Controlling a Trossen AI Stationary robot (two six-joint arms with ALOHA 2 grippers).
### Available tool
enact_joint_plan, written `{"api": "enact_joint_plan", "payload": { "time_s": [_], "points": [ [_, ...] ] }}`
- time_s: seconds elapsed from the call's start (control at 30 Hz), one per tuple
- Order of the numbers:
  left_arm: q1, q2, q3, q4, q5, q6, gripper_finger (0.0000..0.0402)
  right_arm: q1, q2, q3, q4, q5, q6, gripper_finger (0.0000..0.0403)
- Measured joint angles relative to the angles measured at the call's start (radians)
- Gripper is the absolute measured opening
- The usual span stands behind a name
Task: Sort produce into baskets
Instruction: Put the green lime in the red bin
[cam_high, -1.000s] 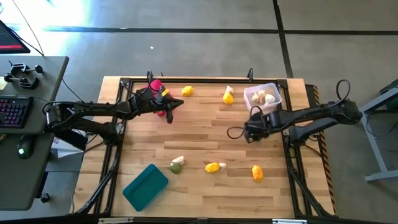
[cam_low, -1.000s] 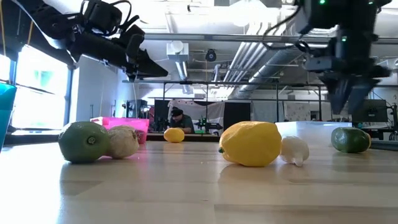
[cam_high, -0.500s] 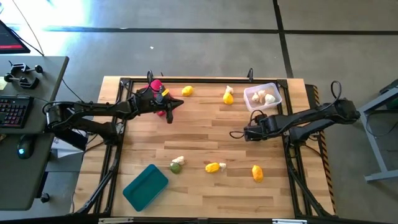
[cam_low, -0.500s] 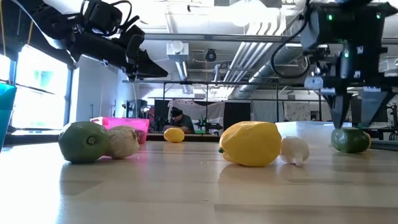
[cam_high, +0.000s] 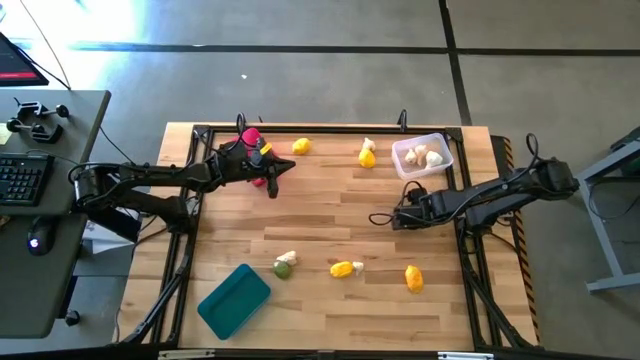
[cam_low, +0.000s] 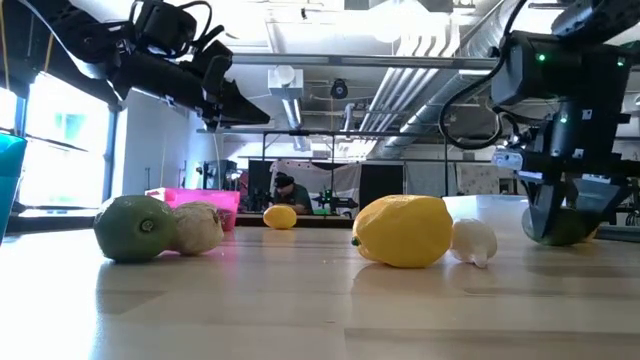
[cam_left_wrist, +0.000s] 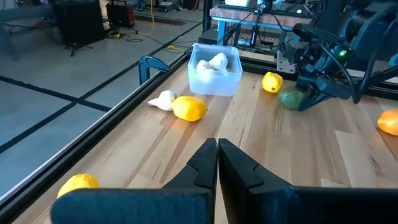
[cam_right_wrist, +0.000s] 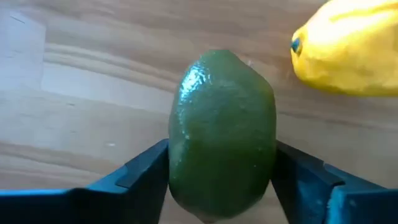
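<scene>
Right end effector (cam_right_wrist: 221, 180) lowered over a dull green, lime-shaped toy fruit (cam_right_wrist: 222, 134) on the wooden counter (cam_high: 320, 215) near its right edge, fingers apart straddling it, long axis running between them. Left end effector (cam_left_wrist: 217, 165) pinched together, empty, far side.

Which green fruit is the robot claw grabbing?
The green one between the right gripper's fingers, beside a yellow lemon. The other green one sits untouched near the teal basket.
</scene>
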Motion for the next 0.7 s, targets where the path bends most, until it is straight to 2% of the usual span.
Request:
{"api": "enact_joint_plan", "payload": {
  "time_s": [0.17, 0.33, 0.53, 0.7],
  "points": [
    [0.006, 0.0, 0.0, 0.0, -0.005, -0.01, 0.0, -0.001, 0.0, 0.031, 0.025, 0.055, -0.102, 0.0158],
    [0.021, 0.0, -0.025, 0.054, -0.006, -0.044, 0.0, -0.044, -0.001, 0.081, 0.13, 0.085, -0.332, 0.0158],
    [0.035, 0.0, -0.168, 0.333, -0.005, -0.114, 0.0, -0.147, 0.045, 0.08, 0.564, 0.056, -0.684, 0.0158],
    [0.035, 0.0, -0.225, 0.415, -0.005, -0.124, 0.0, -0.226, 0.184, 0.152, 0.818, -0.032, -0.927, 0.0158]
  ]
}}
